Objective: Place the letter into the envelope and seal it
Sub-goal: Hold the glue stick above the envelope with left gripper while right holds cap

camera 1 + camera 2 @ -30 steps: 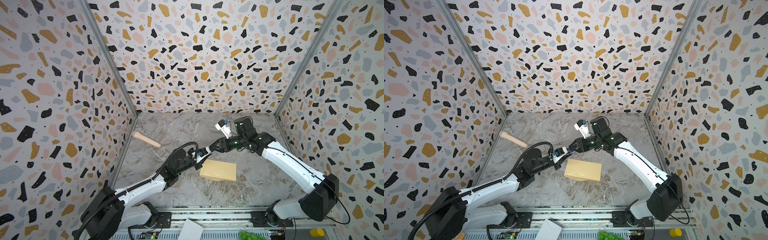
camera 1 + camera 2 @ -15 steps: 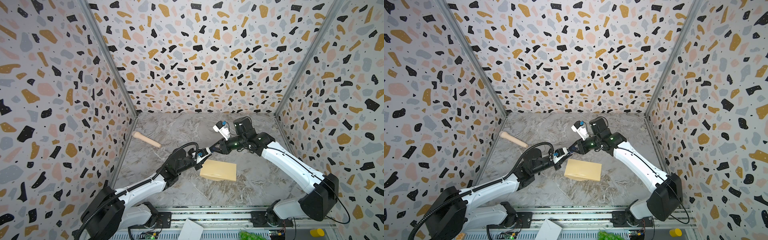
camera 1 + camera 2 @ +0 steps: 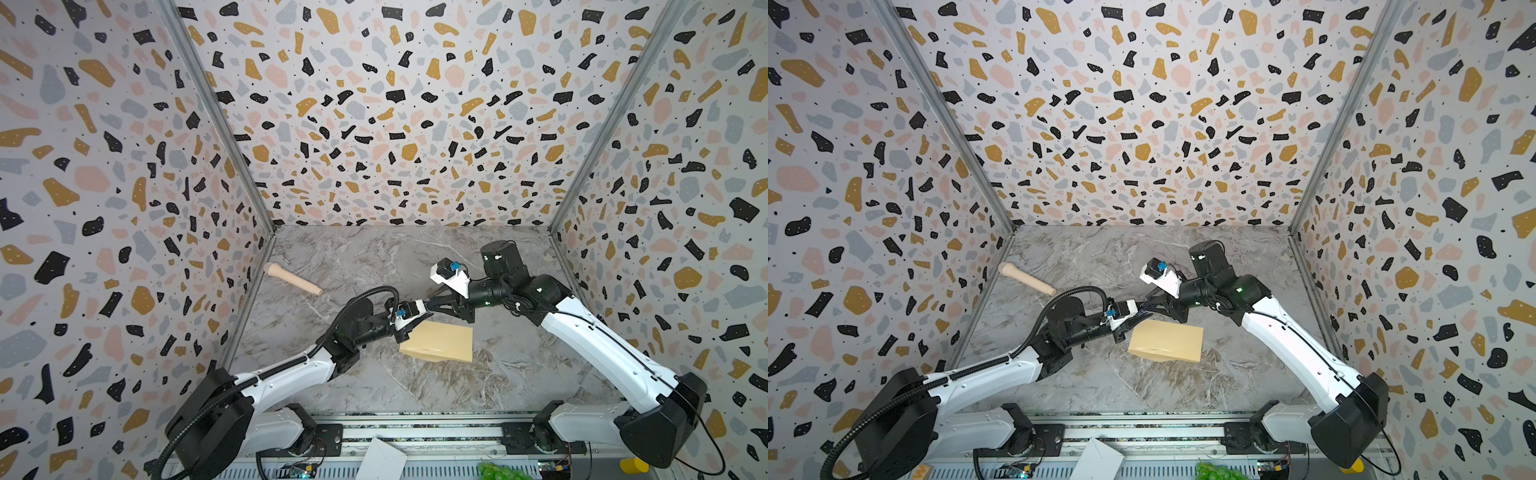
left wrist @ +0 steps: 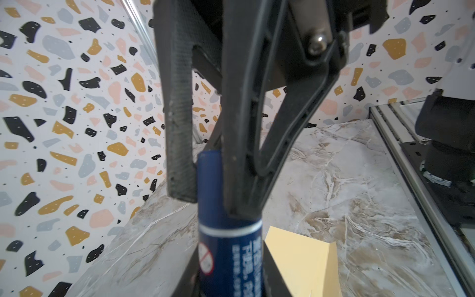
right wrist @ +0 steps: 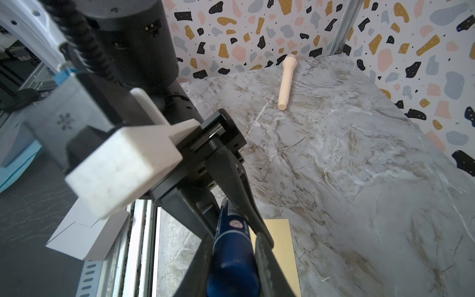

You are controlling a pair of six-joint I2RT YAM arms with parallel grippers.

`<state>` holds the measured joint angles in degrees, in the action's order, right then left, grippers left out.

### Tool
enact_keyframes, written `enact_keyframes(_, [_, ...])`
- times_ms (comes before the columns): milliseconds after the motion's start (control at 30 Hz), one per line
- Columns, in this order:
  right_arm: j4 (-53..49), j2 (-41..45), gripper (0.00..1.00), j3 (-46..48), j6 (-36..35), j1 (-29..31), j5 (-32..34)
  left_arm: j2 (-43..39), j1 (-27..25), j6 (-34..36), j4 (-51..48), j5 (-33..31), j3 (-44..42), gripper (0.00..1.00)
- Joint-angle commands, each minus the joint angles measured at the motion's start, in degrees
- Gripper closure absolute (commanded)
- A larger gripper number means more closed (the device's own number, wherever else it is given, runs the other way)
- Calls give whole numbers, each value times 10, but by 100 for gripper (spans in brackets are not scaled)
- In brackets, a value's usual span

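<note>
Surroundings: terrazzo-patterned walls [image 3: 395, 124] close in a grey marbled bench [image 3: 374, 257] on three sides.
Envelope: the tan kraft envelope [image 3: 440, 343] lies on the bench close to its centre, slightly toward 4 o'clock, in both top views, with a plain tan face up.
Glue stick: a dark blue glue stick [image 4: 231, 241] with white print is held off the bench at about 11 o'clock of the envelope, bridging the two end effectors.
Left end effector: the left end effector [image 4: 228, 272] is clenched on the printed body of the glue stick, one finger on each side.
Right end effector: the right end effector [image 5: 232, 259] is clenched on the plain blue end; in the left wrist view its textured pad [image 4: 180, 133] lies against that end.
Meeting point: the two sets of fingers stand nose to nose on the tube; whether they touch the envelope I cannot tell.
Wooden handle: a pale wooden handle [image 3: 293, 279] lies at 10 o'clock on the bench, near the wall and well apart from the envelope.
White paper piece: a white paper piece [image 3: 380, 459] sits at 6 o'clock on the front rail [image 3: 436, 432], off the bench.
</note>
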<state>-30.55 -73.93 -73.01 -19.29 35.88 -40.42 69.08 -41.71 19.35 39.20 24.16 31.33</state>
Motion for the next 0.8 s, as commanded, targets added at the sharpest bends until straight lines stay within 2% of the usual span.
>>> enact_keyframes(0, [14,0,100,-44,125,-19,47,-22,6,-38,28,-125,-29,100])
enact_keyframes(100, [-1,-21,100,-69,228,-27,102,-36,-4,-30,25,-193,-35,100])
enact_keyframes(233, [-27,-50,100,-99,347,-27,128,-38,-17,-25,22,-267,-39,100])
enact_keyframes(300, [-26,-55,100,-100,387,-24,125,-34,-19,-22,20,-277,-37,100])
enact_keyframes(400, [-31,-58,100,-106,399,-22,125,-28,-22,-18,12,-267,-33,100])
enact_keyframes(533, [-29,-45,100,-108,316,-22,101,-27,-19,-3,4,-189,-30,100])
enact_keyframes(700, [-62,-19,100,-94,108,-22,6,-14,19,-22,3,1,-17,100])
enact_keyframes(767, [-78,-11,100,-91,49,-22,-1,-9,28,-28,1,46,-13,100])
